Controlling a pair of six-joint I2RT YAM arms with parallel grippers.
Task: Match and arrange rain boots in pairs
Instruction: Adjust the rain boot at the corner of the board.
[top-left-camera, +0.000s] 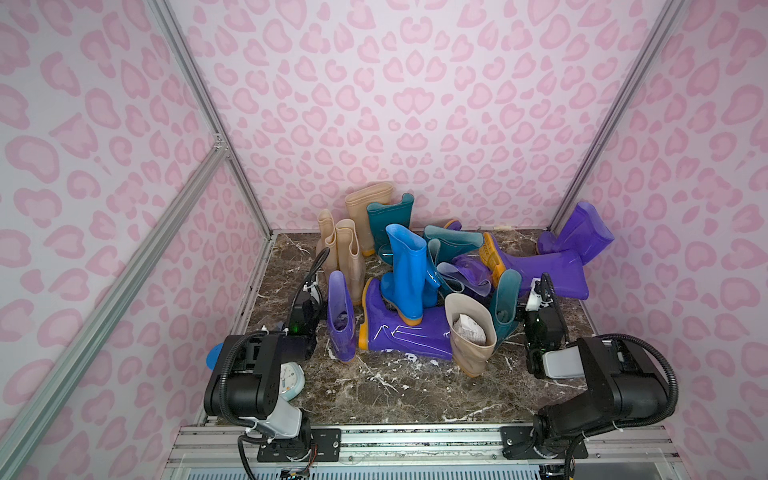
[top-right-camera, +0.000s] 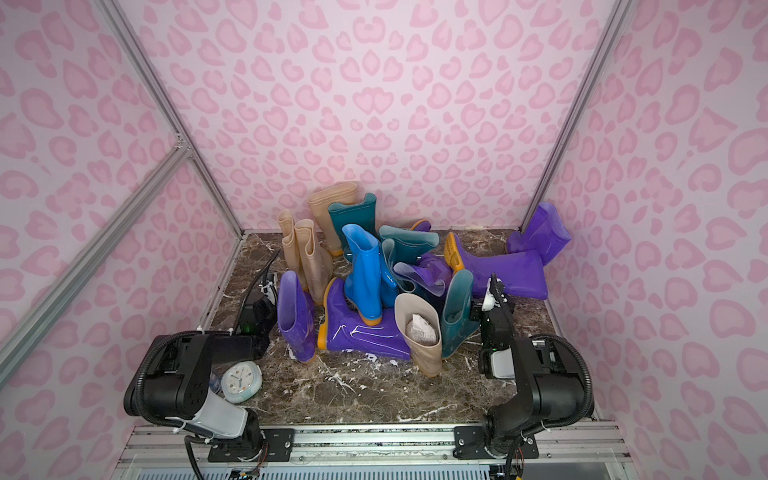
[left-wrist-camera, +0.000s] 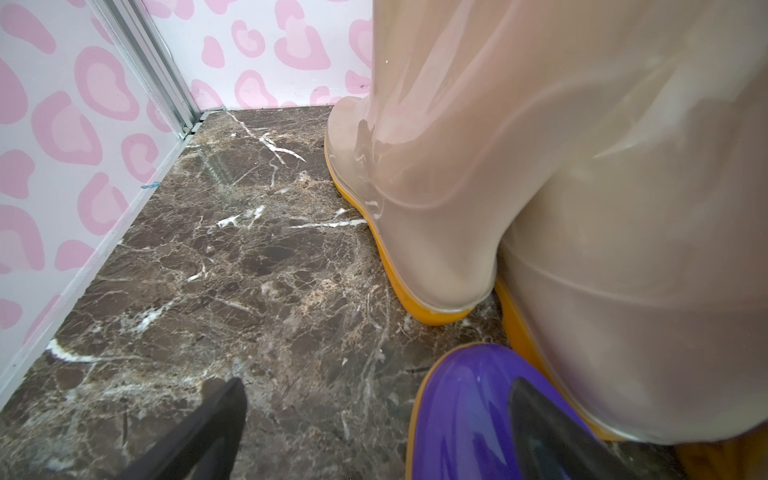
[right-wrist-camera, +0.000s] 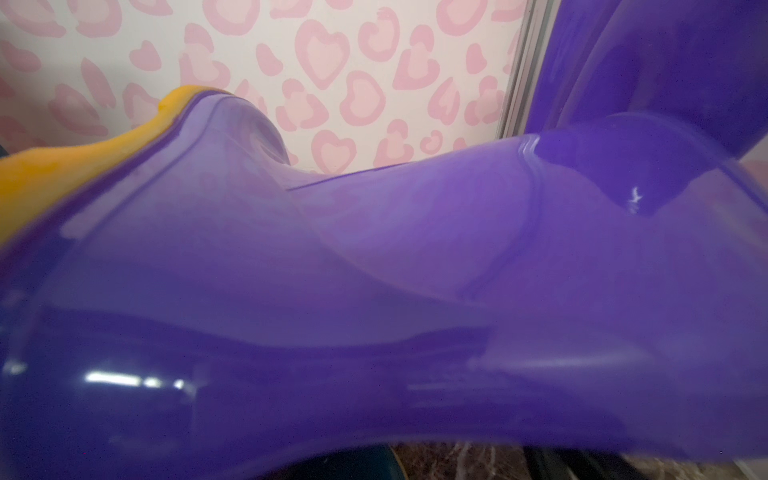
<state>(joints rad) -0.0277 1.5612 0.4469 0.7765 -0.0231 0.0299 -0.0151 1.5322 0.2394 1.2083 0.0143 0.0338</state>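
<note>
My left jaws (left-wrist-camera: 376, 386) hang released and spread wide, low over the brown marble tabletop (left-wrist-camera: 232, 249) near its left edge. One finger sits right at the toe of an upright glossy purple boot (left-wrist-camera: 461, 411). Just past it stand the heels of two translucent beige boots (left-wrist-camera: 436, 216) with orange soles, side by side and touching.

My right jaws (top-left-camera: 542, 286) are spread wide too, nosed up to the shaft of a purple boot lying on its side (right-wrist-camera: 415, 270) toward the right edge. The wrist view shows almost nothing but that boot, so I cannot tell whether they touch it.

The rain boots (top-right-camera: 365, 270) lie jumbled from the middle of the tabletop to its far edge. A bright blue boot (top-left-camera: 405, 270) stands on a second flat purple boot (top-left-camera: 411, 336). A beige boot stuffed with paper (top-left-camera: 471, 340) leans against an upright dark teal boot (top-left-camera: 505, 307), which stands just beside my right wrist. Another purple boot (top-left-camera: 582, 232) leans in the far right corner, and a beige boot (top-left-camera: 368, 212) and a teal boot (top-left-camera: 388, 220) stand at the far edge.

A pale round alarm clock (top-left-camera: 291, 380) lies near the near left corner, beside my left arm, with a blue disc (top-left-camera: 214, 355) showing behind that arm.
</note>
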